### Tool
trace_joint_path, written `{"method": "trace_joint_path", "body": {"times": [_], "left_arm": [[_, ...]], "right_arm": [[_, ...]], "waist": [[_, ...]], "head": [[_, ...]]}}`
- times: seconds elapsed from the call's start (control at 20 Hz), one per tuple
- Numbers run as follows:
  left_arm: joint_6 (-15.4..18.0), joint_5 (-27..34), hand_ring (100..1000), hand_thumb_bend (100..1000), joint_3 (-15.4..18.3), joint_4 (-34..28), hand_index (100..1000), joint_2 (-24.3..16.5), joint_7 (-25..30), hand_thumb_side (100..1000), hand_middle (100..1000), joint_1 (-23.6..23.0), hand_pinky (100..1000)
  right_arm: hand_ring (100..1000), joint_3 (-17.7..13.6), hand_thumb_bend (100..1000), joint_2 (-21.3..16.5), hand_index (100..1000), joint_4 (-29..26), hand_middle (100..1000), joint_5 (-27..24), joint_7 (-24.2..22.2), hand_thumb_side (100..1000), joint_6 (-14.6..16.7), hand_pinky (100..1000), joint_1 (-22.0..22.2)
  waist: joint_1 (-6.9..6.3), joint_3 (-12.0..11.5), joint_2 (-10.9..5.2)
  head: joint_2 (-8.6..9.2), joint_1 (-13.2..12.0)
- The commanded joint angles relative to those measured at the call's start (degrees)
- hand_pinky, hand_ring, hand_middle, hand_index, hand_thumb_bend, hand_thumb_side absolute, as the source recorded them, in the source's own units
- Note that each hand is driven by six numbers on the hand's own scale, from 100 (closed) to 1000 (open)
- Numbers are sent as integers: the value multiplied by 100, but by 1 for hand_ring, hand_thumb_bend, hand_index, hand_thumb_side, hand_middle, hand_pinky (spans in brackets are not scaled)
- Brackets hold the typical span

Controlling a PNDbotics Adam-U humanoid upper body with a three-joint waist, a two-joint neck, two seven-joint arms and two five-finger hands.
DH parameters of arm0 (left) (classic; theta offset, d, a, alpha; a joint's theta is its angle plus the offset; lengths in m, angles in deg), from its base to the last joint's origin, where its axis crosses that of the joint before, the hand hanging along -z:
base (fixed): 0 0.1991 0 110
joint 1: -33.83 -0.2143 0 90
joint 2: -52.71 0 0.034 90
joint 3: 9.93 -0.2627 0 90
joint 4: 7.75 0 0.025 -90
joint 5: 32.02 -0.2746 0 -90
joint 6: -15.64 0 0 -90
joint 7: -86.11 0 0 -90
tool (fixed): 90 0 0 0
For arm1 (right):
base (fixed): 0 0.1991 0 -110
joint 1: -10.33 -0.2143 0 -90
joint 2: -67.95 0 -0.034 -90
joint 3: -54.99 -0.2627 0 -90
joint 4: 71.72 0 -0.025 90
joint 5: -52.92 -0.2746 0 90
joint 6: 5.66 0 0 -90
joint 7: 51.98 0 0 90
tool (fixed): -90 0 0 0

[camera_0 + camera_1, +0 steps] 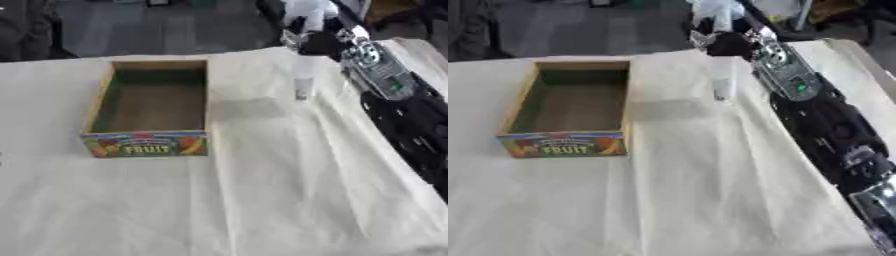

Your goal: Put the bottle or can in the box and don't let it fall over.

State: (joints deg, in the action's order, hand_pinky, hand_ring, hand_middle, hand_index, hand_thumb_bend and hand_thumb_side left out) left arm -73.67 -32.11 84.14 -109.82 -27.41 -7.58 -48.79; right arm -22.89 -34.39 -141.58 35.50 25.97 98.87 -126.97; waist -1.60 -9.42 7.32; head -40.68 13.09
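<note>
My right hand point(308, 44) is at the far right of the table point(289, 200), reaching in from the right side, at the top of a pale, slim bottle point(304, 80). The bottle hangs upright from it, above the cloth, just right of the box point(103, 95) and level with its far end — not yet in it. Fingers are closed round the bottle's upper part, though they are dark and run together.

Box: open-topped, "FRUIT" printed on the near wall, nothing inside, left of centre.

Step in hand, as I judge it: carrying the bottle to the box, after the lift. Left hand not in view.

Next move calls for a carry leftward clear of the box's right wall with the bottle kept vertical, then a descent onto the box floor — letting go only once the base sits flat.
</note>
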Motion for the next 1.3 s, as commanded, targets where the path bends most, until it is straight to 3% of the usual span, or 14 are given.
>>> {"method": "trace_joint_path", "body": {"times": [0.05,0.9,1.3], "left_arm": [[10,2,671,466,-2,-64,839,-60,27,765,754,23,718],[11,15,669,471,-46,-59,838,-53,68,763,752,197,717],[4,33,668,475,-129,-43,837,-54,142,762,751,342,716]], "right_arm": [[299,3,187,-22,425,-139,171,18,-59,100,-4,606,-217],[301,74,184,266,424,-158,174,25,-135,100,-15,607,-797],[303,147,186,466,426,-148,176,58,-174,100,-45,610,-1077]], "waist": [[4,-30,-133],[91,-451,-29],[163,-717,59]], "head": [[4,48],[133,192],[247,407]]}}
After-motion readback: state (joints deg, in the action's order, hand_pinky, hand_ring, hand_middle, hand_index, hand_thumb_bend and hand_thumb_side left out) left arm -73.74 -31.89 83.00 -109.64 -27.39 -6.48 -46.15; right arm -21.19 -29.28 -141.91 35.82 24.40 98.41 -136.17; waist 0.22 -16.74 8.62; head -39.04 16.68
